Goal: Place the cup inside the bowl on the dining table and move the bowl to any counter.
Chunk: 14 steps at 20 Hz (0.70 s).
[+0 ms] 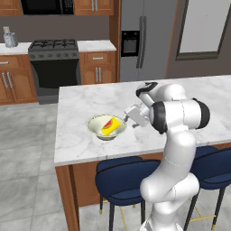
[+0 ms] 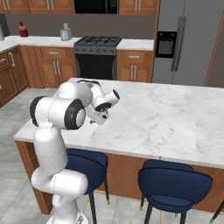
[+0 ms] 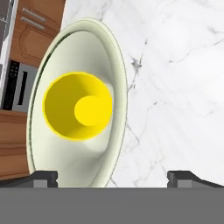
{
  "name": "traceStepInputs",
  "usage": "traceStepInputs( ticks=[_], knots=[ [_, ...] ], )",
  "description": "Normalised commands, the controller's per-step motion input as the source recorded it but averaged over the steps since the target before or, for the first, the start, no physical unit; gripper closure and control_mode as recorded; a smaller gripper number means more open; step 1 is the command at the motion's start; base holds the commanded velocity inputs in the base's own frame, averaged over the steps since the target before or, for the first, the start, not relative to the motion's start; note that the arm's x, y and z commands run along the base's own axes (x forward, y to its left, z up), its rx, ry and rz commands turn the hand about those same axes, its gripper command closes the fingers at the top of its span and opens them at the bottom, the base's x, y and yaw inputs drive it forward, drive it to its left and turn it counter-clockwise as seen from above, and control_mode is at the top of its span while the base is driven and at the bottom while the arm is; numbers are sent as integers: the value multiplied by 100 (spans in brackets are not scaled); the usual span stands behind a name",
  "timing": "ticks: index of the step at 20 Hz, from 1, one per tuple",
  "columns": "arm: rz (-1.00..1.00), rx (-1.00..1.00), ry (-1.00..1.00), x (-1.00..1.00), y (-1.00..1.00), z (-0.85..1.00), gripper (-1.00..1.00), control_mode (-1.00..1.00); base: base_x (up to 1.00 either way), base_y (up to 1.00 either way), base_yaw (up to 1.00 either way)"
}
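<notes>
Fingers (image 3: pixel 113 177) spread wide — cup (image 1: pixel 112 127) inside bowl (image 1: pixel 96 127)

Pincer (image 3: pixel 112 177) wide apart (arm bent)

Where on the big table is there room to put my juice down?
Lots of bare marble on the dining table: the stretch between the bowl and the stove-side edge, and the wide part beyond the arm toward the fridge. It's crowded only by the bowl, with the cup in it and the open end effector beside it.

Smooth matt yellow cup (image 3: pixel 78 106) in a glossy cream bowl (image 3: pixel 111 65); polished grey-veined marble dining table (image 1: pixel 90 101), wooden base.
</notes>
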Motion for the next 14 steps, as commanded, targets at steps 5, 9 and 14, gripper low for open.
traceStepInputs(
  ticks=[5, 9, 14],
  knots=[
    [0, 3, 1, 4, 9, -16, -100, -100, 0, 0, 0],
    [0, 4, 0, 3, 18, -12, -100, -100, 0, 0, 0],
    [0, 3, 0, 5, 16, -4, -100, -100, 0, 0, 0]
  ],
)
